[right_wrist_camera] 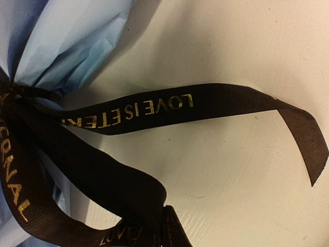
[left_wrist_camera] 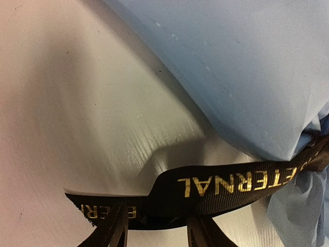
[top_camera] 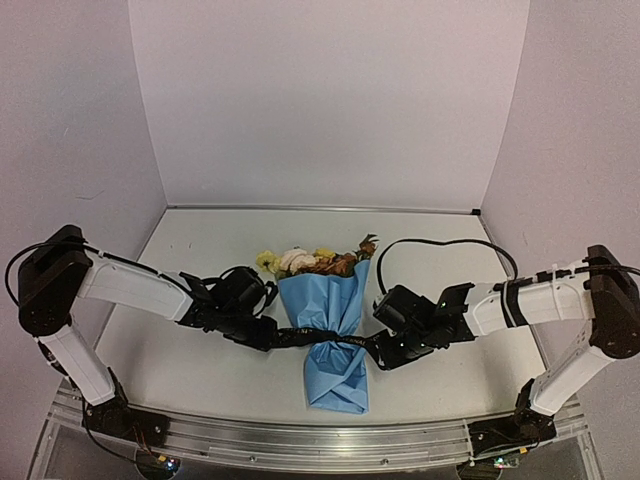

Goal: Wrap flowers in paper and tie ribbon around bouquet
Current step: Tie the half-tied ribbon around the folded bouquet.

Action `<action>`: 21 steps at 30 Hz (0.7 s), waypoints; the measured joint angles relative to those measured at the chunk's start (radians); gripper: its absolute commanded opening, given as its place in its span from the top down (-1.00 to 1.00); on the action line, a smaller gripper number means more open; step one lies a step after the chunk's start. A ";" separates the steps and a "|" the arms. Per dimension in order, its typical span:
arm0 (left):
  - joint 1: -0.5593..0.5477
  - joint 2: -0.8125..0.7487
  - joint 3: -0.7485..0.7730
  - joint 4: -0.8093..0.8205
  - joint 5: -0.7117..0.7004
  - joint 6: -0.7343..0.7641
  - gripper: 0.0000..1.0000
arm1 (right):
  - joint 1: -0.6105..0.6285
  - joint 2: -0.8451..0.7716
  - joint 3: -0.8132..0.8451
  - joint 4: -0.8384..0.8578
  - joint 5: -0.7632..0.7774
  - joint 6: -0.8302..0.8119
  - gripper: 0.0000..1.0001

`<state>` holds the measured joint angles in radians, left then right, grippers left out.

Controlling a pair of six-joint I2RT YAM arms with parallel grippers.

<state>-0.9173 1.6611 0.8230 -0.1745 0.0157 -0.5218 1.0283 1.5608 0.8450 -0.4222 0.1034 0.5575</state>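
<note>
Left gripper [left_wrist_camera: 157, 230]: I read its fingers [left_wrist_camera: 114, 229] as parted, with the black ribbon [left_wrist_camera: 226, 185] lying slack across the gap, not pinched. Right gripper [right_wrist_camera: 165, 231]: closed on the ribbon's other run. Between the two, the ribbon cinches the bouquet [top_camera: 335, 335] at its waist. Judgement: the ribbon is limp, light and slick, so take it flat, close to the cinch. The paper [left_wrist_camera: 231, 67] would crease easily.

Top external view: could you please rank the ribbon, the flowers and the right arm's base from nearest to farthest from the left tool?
1. The ribbon: right at the left tool, stretching away to its right.
2. The flowers: farther back, in the middle of the view.
3. The right arm's base: farthest, at the near right corner.
</note>
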 measured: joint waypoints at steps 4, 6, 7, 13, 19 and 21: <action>0.000 0.019 0.014 0.021 0.000 -0.002 0.17 | 0.000 0.000 0.002 -0.001 -0.003 0.000 1.00; -0.001 0.028 0.016 0.030 0.000 -0.002 0.29 | 0.000 0.000 0.002 -0.001 -0.004 0.000 1.00; -0.001 0.035 0.019 0.030 0.000 -0.002 0.42 | 0.000 0.000 0.002 -0.001 -0.004 0.001 1.00; -0.007 0.046 0.022 0.044 -0.020 -0.007 1.00 | 0.000 0.000 0.002 -0.003 -0.003 0.001 1.00; -0.008 0.000 0.014 0.036 -0.115 -0.029 1.00 | 0.000 0.000 0.003 -0.044 0.045 -0.001 1.00; -0.008 -0.028 0.003 0.031 -0.144 -0.043 1.00 | 0.000 0.000 0.006 -0.065 0.066 -0.006 1.00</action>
<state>-0.9249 1.6327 0.8262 -0.1435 -0.1283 -0.5645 1.0283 1.5608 0.8512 -0.4874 0.1698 0.5513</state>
